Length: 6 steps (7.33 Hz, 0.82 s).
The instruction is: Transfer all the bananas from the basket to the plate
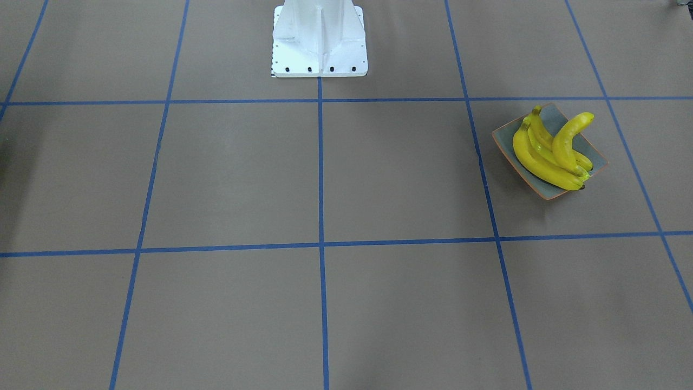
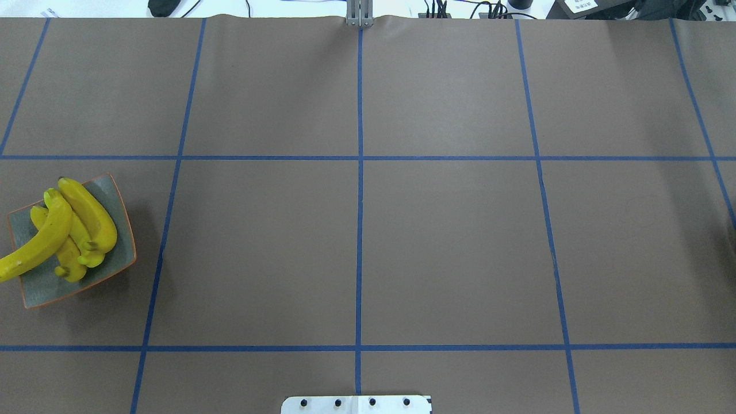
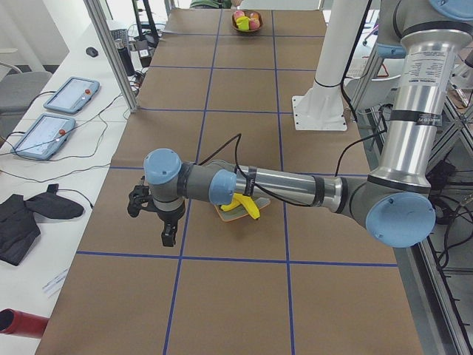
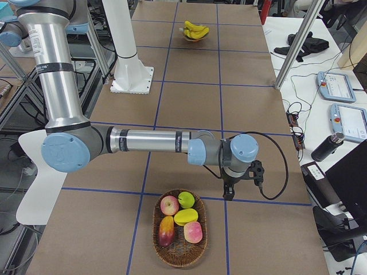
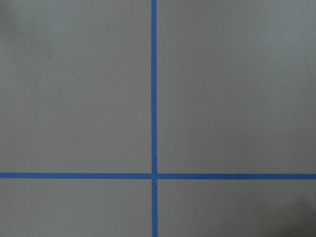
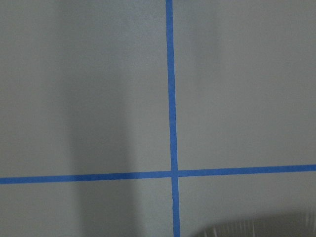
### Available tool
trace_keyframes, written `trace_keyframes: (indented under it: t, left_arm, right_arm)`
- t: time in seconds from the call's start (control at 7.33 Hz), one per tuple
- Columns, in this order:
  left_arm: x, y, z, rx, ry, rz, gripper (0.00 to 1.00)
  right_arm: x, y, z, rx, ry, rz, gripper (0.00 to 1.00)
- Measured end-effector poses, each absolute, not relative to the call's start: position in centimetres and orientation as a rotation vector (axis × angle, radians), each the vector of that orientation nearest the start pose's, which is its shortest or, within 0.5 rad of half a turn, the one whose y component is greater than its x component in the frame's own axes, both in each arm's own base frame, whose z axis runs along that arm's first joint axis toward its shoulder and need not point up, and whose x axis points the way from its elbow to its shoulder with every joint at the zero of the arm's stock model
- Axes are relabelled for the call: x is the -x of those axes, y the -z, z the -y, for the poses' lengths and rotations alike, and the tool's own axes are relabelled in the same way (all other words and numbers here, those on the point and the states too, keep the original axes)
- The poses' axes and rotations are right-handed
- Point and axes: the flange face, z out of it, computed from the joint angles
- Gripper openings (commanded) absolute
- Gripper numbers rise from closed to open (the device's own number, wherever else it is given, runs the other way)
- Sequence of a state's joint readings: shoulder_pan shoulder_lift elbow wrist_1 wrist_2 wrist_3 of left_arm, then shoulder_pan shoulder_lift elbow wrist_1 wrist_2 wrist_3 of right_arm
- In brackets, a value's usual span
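The brown paper-covered table (image 2: 448, 241), crossed by flat blue tape lines (image 2: 360, 230), lies bare across its wide middle, open to pass from end to end. At the middle of the robot's edge stands a white metal pedestal base (image 1: 319, 43), the one tall block there. Near the left end sits a square grey-green glazed plate (image 2: 40, 287) piled with bright yellow plastic bananas (image 2: 86, 221); one juts past the rim toward that end. The left arm's silver forearm (image 3: 284, 186) stretches low across the table there. At the right end an oval wicker basket of fruit (image 4: 179, 258) sits near the outstretched silver right arm (image 4: 149, 140).
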<state>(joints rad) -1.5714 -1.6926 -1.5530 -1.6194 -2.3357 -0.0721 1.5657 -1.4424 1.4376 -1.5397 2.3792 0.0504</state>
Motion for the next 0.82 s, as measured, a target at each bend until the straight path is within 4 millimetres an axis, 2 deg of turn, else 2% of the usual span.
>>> trace_keyframes:
  t: [0.27, 0.55, 0.82]
  left_arm:
    - [6.7, -63.2, 52.7, -0.149, -0.019, -0.766, 1.0]
    - [6.7, -66.2, 51.2, -0.201, -0.038, -0.765, 1.0]
    - [6.6, -66.8, 51.4, -0.207, -0.042, -0.763, 1.0]
  right_arm:
    - [-6.8, -66.0, 53.2, -0.017, -0.049, 0.821, 1.0]
    - [-7.5, -66.5, 52.7, -0.012, -0.066, 0.823, 1.0]
    - [-8.4, -67.2, 51.8, 0.011, -0.098, 0.823, 1.0]
